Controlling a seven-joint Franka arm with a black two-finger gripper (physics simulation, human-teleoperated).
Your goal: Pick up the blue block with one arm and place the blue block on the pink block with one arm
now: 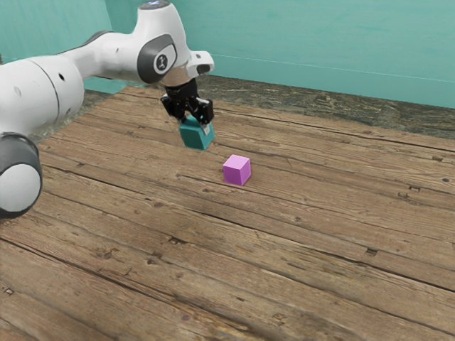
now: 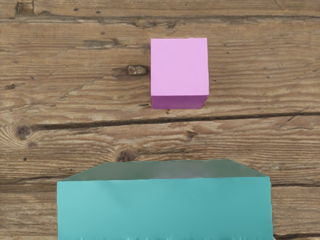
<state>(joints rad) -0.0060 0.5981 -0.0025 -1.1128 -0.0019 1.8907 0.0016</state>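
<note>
My black gripper (image 1: 196, 128) is shut on the blue block (image 1: 195, 135), a teal-blue cube held a little above the wooden table. In the wrist view the blue block (image 2: 165, 205) looms large just under my hand. The pink block (image 1: 237, 170) rests on the planks, to the exterior view's right of the held cube and slightly nearer the camera. From the wrist view the pink block (image 2: 179, 70) lies a short way beyond the blue block, apart from it.
The wooden table (image 1: 284, 256) stretches wide to the exterior view's right and front. A teal wall (image 1: 320, 35) rises behind the table's far edge. The white arm (image 1: 85, 60) comes in from the exterior view's upper left.
</note>
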